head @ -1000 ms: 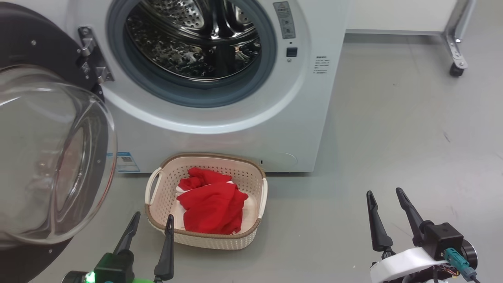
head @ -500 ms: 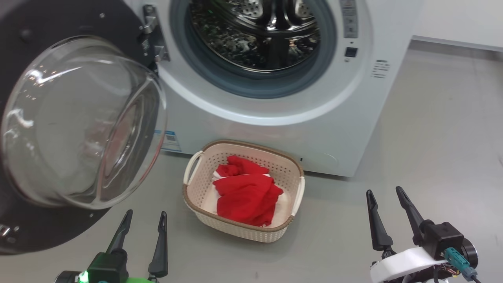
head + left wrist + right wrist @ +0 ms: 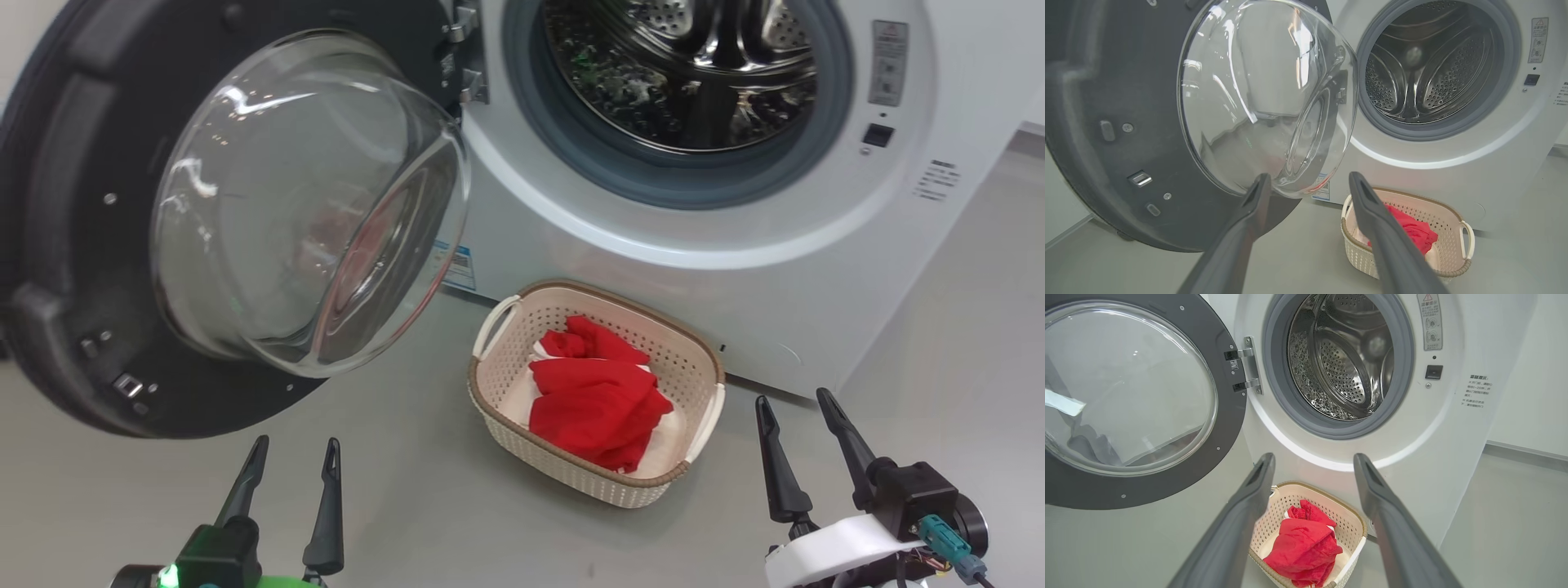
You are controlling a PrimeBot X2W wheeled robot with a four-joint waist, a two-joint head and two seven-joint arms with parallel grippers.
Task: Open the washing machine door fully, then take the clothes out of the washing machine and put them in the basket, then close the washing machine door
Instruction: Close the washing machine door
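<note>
Both the left gripper (image 3: 296, 443) and right gripper (image 3: 792, 398) are spread wide and empty, the clothes (image 3: 596, 400) lie in the basket (image 3: 563, 475), and a push could slip off the smooth glass of the open washing machine door (image 3: 65, 245).

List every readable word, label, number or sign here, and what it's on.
Nothing is sharp enough to quote.
Grey sticker right of the drum on the washing machine: warning triangle, text too small.
Printed block further right: Chinese characters, too small to read.
Blue label low on the front: code pattern, blurred.
Small sticker by the door hinge: too small.
</note>
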